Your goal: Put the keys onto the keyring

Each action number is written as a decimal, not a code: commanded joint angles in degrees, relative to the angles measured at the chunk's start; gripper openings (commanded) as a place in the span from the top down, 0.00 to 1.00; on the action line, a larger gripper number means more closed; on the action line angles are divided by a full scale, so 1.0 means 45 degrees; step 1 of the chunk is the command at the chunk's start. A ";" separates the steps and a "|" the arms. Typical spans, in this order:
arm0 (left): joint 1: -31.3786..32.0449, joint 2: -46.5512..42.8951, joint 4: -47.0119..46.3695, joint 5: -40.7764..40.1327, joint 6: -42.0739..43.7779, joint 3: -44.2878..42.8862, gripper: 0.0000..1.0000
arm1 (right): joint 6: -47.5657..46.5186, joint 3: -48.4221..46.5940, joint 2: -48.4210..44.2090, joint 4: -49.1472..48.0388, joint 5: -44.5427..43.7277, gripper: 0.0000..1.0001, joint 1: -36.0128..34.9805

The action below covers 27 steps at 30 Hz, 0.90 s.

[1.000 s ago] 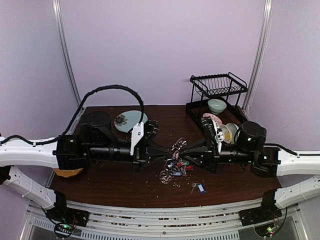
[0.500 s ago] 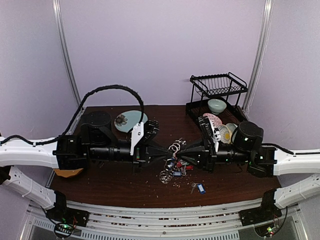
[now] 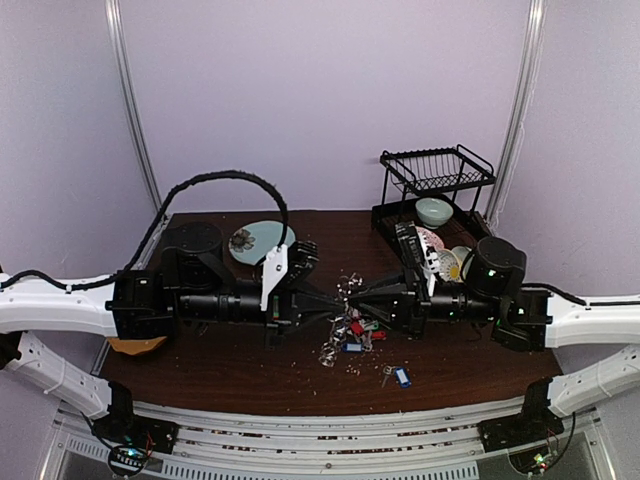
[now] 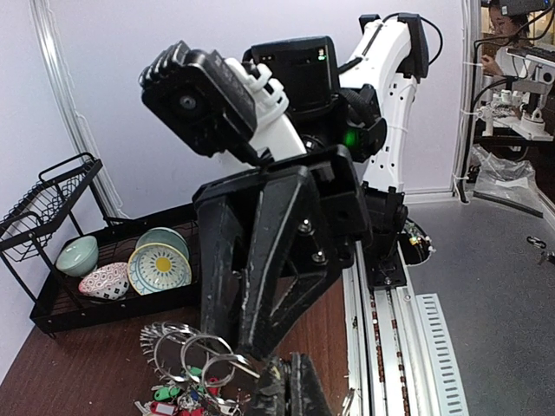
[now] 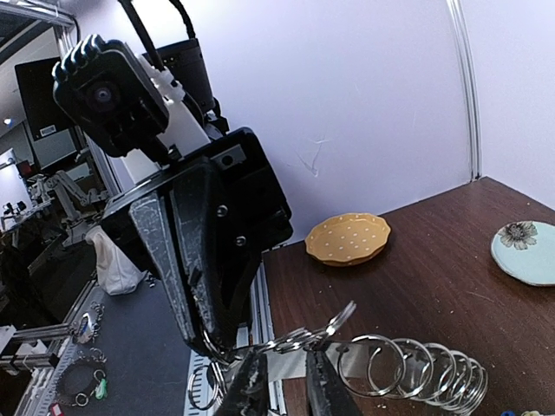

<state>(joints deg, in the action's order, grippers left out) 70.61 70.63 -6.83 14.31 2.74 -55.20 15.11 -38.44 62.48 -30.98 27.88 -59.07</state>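
The keyring (image 3: 350,285) is a string of linked silver rings hanging above the table between my two grippers. My left gripper (image 3: 325,308) is shut on one thin ring; in the left wrist view its fingertips (image 4: 292,386) pinch the wire beside the rings (image 4: 186,355). My right gripper (image 3: 358,300) faces it. Its jaws (image 5: 284,381) stand slightly apart, a ring lying edge-on across the fingertips, and the rest of the rings (image 5: 416,368) trail to the right. Keys (image 3: 352,328) with red, green and blue tags hang bunched below. One blue-tagged key (image 3: 400,377) lies alone nearer the front edge.
A black dish rack (image 3: 435,170) with bowls and plates stands at the back right. A pale blue flowered plate (image 3: 260,240) lies behind the left arm. A yellow dotted plate (image 5: 349,238) sits at the table's left front corner. Small metal bits litter the wood near the keys.
My right gripper has slid left, closer to the left gripper, carrying the rings slightly up and left. The left arm has not moved.
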 commanded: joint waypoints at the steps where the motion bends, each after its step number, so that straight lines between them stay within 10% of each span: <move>1: 0.0071 -0.0214 -0.0889 -0.0053 0.0278 -0.0035 1.00 | 0.0239 -0.0429 0.0120 0.0158 -0.0312 0.79 0.0008; 27: 0.0169 -0.0312 -0.1603 -0.0133 -0.0138 0.0429 1.00 | -0.2360 -0.0318 -0.0863 0.2076 0.0253 0.71 -0.0471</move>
<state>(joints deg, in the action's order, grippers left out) 71.09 69.76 -7.22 12.05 3.92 -53.45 5.72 -39.42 55.61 -21.89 29.02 -60.64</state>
